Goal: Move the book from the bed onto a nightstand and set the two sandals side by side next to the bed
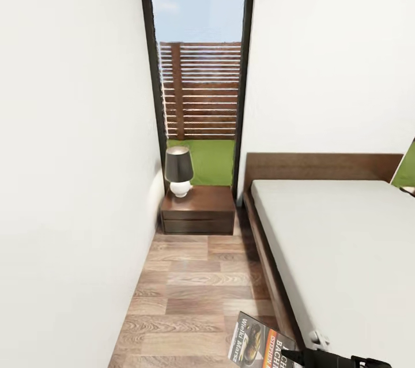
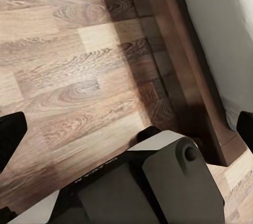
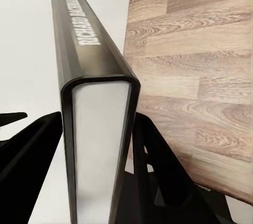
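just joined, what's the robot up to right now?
The right gripper is clamped on the book, holding it over the wood floor beside the bed. The book also shows at the bottom of the head view. Ahead, against the wall by the window, stands a nightstand with a lamp on it, the likely drop-off. The left gripper hangs open and empty over the floor near the bed frame.
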Motion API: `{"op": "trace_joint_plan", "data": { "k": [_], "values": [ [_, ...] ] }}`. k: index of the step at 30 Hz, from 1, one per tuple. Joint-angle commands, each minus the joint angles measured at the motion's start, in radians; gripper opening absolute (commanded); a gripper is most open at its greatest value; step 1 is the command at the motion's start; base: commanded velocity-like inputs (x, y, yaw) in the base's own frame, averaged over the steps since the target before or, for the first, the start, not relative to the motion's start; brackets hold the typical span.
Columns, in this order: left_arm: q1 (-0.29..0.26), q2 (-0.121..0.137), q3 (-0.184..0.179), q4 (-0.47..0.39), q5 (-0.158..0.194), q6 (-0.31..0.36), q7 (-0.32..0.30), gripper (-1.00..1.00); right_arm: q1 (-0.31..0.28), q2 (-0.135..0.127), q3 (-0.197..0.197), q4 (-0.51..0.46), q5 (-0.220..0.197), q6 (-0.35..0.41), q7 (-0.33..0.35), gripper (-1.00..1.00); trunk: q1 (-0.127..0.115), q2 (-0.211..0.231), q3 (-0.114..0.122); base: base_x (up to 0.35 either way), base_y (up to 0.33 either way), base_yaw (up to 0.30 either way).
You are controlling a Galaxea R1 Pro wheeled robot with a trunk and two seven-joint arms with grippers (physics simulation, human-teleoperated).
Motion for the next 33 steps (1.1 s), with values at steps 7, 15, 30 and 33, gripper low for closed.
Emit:
{"op": "trace_joint_plan", "data": {
  "k": [7, 15, 30, 33],
  "values": [
    [-0.001, 0.001, -0.008, 0.000, 0.004, -0.007, 0.000, 1.00, -0.002, -0.001, -0.013, 0.002, 0.004, 0.010, 0.003, -1.00, 0.001, -0.002, -0.002, 0.330, 0.000, 0.000],
    [-0.001, 0.001, -0.008, 0.000, 0.004, -0.007, 0.000, 1.00, -0.002, -0.001, -0.013, 0.002, 0.004, 0.010, 0.003, -1.00, 0.001, -0.002, -0.002, 0.330, 0.000, -0.123],
    [-0.001, 0.001, -0.008, 0.001, 0.004, -0.007, 0.000, 1.00, -0.002, -0.001, -0.013, 0.002, 0.004, 0.010, 0.003, -1.00, 0.001, -0.002, -0.002, 0.330, 0.000, -0.011],
    [-0.001, 0.001, -0.008, 0.001, 0.003, -0.007, 0.000, 1.00, -0.002, -0.001, -0.013, 0.003, 0.004, 0.010, 0.003, -1.00, 0.001, -0.002, -0.002, 0.295, 0.000, 0.000]
  ]
}}
